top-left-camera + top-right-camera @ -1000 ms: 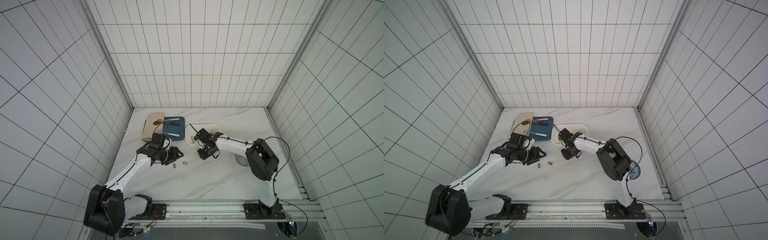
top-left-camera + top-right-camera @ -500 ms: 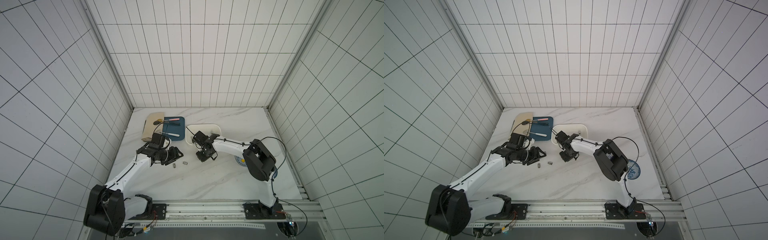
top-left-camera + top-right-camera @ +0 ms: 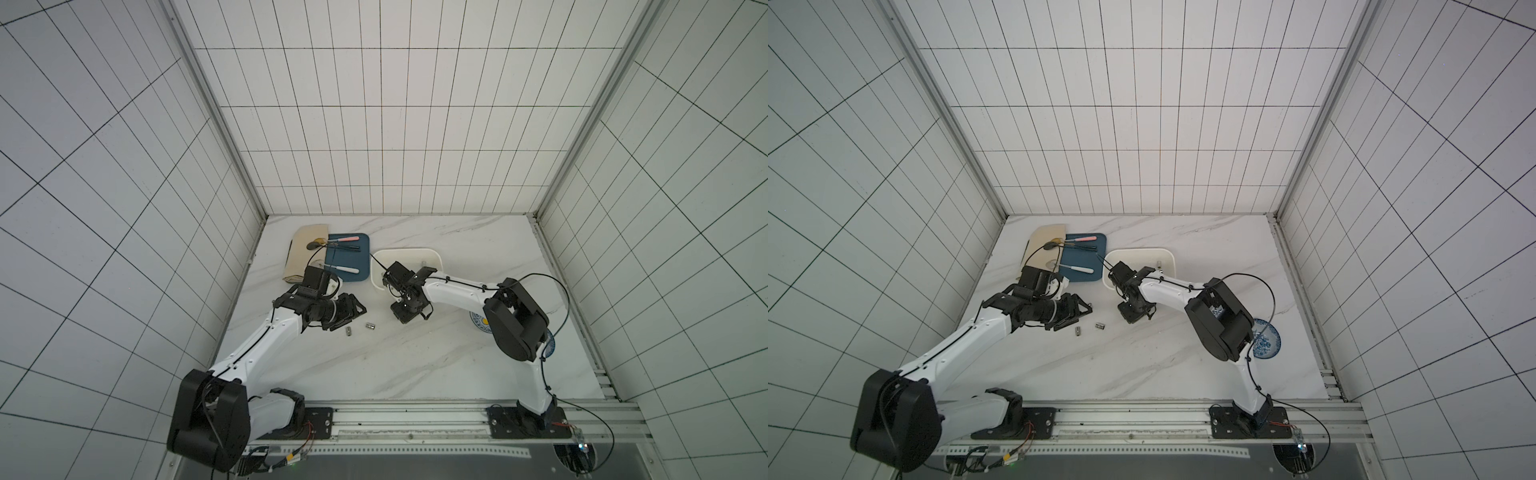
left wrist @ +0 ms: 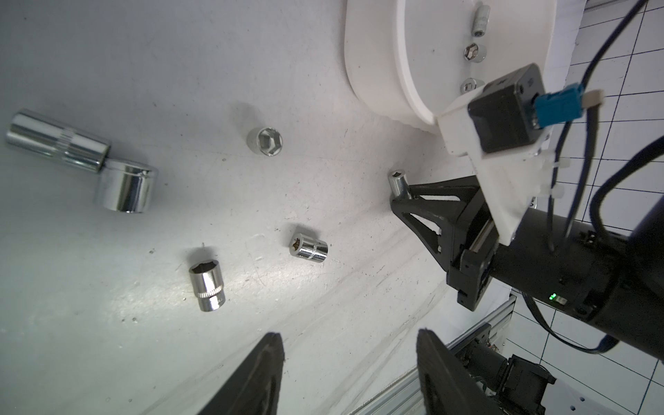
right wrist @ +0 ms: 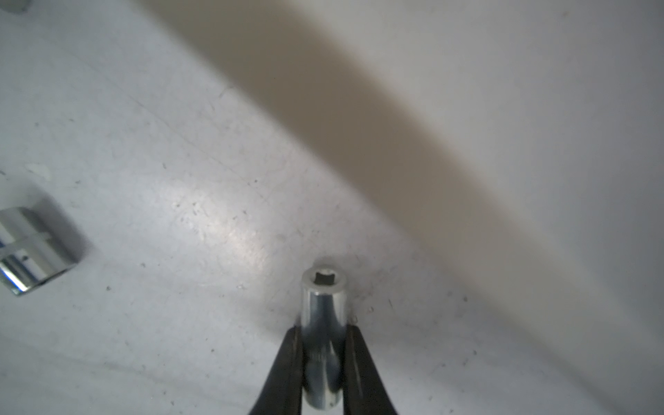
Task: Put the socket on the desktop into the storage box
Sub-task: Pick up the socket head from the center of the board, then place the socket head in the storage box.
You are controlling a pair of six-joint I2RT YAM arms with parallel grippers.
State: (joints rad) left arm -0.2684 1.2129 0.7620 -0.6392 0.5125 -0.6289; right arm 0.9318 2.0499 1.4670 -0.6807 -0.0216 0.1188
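My right gripper (image 5: 324, 330) is shut on a slim chrome socket (image 5: 323, 309) that lies on the white marble desktop (image 3: 415, 353), just in front of the white storage box (image 3: 405, 252). The left wrist view shows the same socket (image 4: 398, 181) between the right fingers. Several more sockets lie loose on the desktop, among them a short socket (image 4: 309, 248) and a hex socket (image 4: 265, 141). Three small sockets, one of them (image 4: 474, 54), lie inside the storage box (image 4: 377, 72). My left gripper (image 4: 348, 336) hovers open and empty near two loose sockets (image 3: 370, 326).
A dark-blue tray (image 3: 349, 262) with hand tools and a beige board (image 3: 301, 253) sit behind the left arm. A blue-patterned plate (image 3: 480, 322) lies partly under the right arm. Two large chrome sockets (image 4: 125, 190) touch each other. A metal rail (image 3: 415, 419) runs along the front edge.
My right gripper has moved only slightly and closed on the slim socket. The left arm has not moved.
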